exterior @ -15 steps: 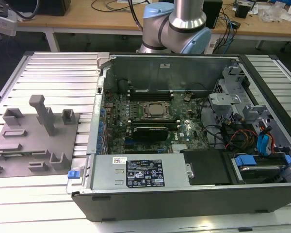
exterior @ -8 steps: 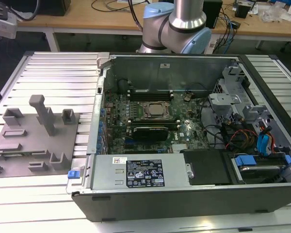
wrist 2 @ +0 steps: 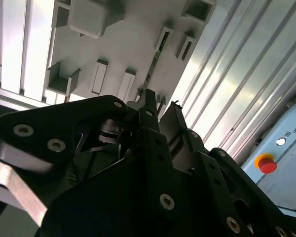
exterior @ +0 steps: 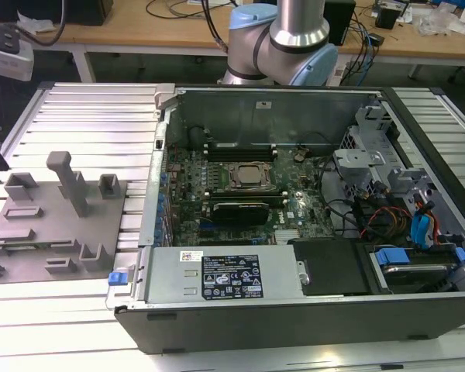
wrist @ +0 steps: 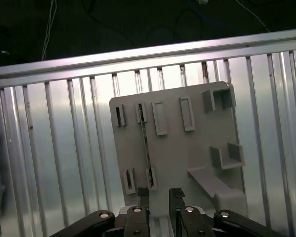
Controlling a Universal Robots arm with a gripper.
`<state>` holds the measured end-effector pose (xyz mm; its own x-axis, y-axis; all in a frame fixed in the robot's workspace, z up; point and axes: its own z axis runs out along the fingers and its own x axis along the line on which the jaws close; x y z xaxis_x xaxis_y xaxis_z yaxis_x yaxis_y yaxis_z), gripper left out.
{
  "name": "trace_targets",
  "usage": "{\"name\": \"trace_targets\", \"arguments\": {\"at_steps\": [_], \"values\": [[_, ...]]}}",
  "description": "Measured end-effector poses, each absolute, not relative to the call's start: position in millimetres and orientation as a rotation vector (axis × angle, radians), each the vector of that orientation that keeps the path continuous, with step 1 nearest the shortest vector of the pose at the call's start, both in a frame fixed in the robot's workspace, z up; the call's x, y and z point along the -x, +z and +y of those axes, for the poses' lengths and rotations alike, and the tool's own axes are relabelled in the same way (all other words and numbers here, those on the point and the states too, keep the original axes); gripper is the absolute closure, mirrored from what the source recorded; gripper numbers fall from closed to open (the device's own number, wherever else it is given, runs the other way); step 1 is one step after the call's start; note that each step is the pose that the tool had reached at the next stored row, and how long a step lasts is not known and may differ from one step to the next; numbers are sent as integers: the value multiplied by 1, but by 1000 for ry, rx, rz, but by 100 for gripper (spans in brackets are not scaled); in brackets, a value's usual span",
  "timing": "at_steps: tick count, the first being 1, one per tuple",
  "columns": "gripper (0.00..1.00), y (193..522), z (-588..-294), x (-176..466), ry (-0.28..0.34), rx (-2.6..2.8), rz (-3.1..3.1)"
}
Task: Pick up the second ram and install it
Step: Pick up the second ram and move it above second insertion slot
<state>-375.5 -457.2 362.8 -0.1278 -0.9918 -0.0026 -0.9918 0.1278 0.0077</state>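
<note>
First wrist view: the second ram (wrist: 146, 148), a slim dark green-black memory stick, stands on its long edge in the flat grey plastic tray (wrist: 187, 153). It's slotted between small pegs at both ends and runs across the tray's plate. In the second wrist view it's just a thin dark line (wrist 2: 154, 61) on that same tray. The black two-finger claw (wrist: 159, 195) hangs over the tray's edge, near one end of the stick. Its fingers are spread with nothing between them, so it's released and not gripping anything. The tray sits on a ribbed silver metal bench (wrist: 54, 148). In the exterior view, the open dark grey computer case (exterior: 294, 329) sits just beside the tray, on the exterior view's right. The arm's silver and light-blue joint (exterior: 279, 35) rises well apart from the tray, past the case's far wall.
</note>
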Motion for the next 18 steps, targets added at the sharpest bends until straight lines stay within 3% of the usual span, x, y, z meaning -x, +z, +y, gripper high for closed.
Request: {"name": "trace_targets", "arguments": {"at_steps": [18], "values": [[70,345,-462,376,-17,-2095,-2341]]}}
